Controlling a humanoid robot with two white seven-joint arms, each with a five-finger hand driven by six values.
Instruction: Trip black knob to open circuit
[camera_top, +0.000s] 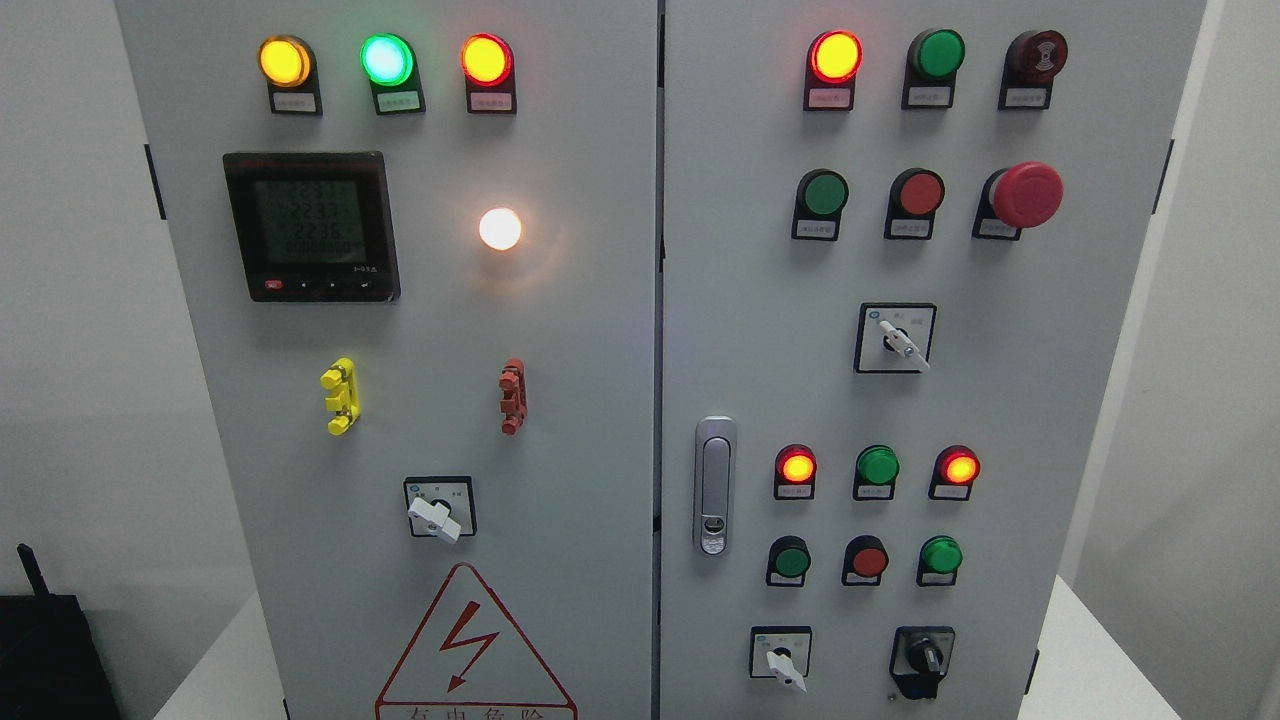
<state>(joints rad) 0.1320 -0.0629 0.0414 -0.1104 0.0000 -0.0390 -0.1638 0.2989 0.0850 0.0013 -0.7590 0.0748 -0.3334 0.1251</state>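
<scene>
A grey electrical cabinet with two doors fills the head view. The black knob (925, 660) sits at the bottom right of the right door, on a black square base, its handle pointing roughly straight down. Left of it is a white-handled rotary switch (783, 663). Neither of my hands nor arms shows anywhere in the picture.
Right door carries lit red lamps (835, 56), green and red push buttons, a red mushroom stop button (1026, 194), another white selector (897, 340) and a silver door latch (714, 486). Left door has a digital meter (312, 227), a glowing white lamp (500, 229), and a white switch (437, 514).
</scene>
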